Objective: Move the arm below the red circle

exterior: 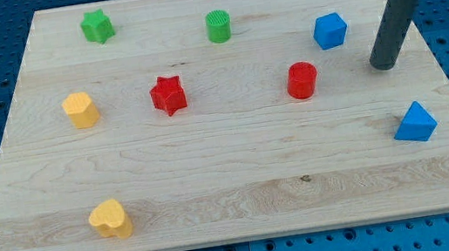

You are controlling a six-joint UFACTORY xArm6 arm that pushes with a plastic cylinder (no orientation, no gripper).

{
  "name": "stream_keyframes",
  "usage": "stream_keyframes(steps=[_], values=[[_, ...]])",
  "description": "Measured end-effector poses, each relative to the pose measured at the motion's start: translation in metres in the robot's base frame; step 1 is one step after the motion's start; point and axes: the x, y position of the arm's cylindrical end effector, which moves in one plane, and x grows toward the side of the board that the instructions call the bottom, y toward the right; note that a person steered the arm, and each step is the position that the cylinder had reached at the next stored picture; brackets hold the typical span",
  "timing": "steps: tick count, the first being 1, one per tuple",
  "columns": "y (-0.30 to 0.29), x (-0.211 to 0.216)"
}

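Observation:
The red circle [302,79] is a short red cylinder standing right of the board's middle. My tip [384,64] rests on the board to the circle's right, about level with it and well apart from it. The dark rod rises from the tip toward the view's top right. A blue cube [329,31] sits between them, higher up, to the tip's upper left.
On the wooden board [213,171]: a red star [167,95] left of the circle, a green cylinder [218,26] and a green star [96,25] near the top, a yellow block [81,110] at the left, a yellow heart [110,219] at the bottom left, a blue triangular block [415,122] at the right edge.

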Motion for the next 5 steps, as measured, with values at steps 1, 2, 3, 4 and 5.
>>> stream_keyframes(steps=[1, 2, 3, 4, 5], values=[[0.0, 0.004], [-0.006, 0.004], [-0.022, 0.006], [-0.022, 0.03], [-0.022, 0.043]])
